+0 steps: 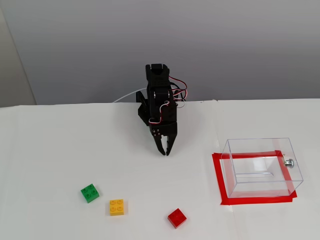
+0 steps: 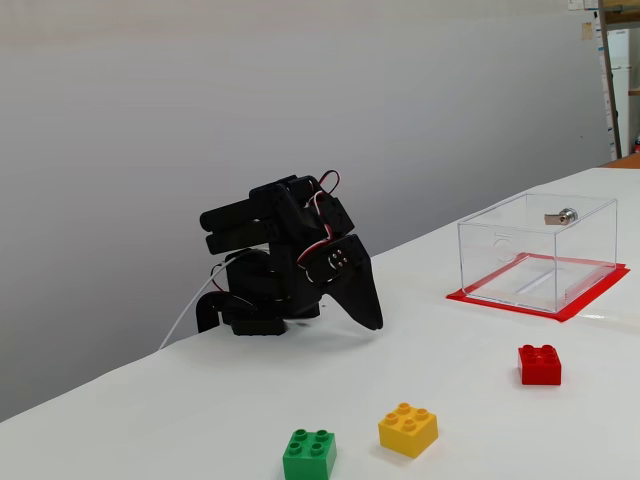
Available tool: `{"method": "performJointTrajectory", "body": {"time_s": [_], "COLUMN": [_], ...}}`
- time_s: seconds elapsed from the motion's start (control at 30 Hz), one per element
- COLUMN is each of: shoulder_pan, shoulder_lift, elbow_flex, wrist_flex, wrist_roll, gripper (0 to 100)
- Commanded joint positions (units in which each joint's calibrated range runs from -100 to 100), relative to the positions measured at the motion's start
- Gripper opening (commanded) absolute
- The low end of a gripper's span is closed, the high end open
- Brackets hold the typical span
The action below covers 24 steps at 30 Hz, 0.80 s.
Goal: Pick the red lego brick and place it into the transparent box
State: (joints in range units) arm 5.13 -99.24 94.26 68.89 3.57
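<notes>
Your hand (image 1: 164, 151) is folded down, tips together, gripping nothing. The red lego brick (image 1: 177, 218) sits apart from the transparent box (image 1: 262, 167), whose see-through walls barely show.

Counter is holding three bricks: one red lego brick (image 1: 177, 218), one green brick (image 1: 90, 193), one yellow brick (image 1: 117, 207); one transparent box (image 1: 262, 166).

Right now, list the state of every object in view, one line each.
gripper: shut, empty, pointing down at the table.
red lego brick: loose on the table, studs up.
transparent box: open-topped, empty, inside the red tape frame.
green brick: loose, studs up.
yellow brick: loose, studs up.
</notes>
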Motion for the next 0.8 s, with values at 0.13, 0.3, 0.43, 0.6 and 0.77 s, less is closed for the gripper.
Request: {"method": "performJointTrajectory", "body": {"time_s": [0.13,0.3,0.43,0.6,0.77], "shoulder_pan": [-0.1,0.2,0.3,0.0,-0.1], "shoulder_lift": [0.3,6.5,16.6,32.7,48.9], "elbow_flex": [-5.6,-10.7,-16.6,-27.6,-42.4], "wrist_flex": [-4.6,-5.5,-9.1,-13.1,-13.3], "wrist_roll": [6.6,7.6,7.6,7.7,7.7], "gripper": [2,2,2,2,2]}}
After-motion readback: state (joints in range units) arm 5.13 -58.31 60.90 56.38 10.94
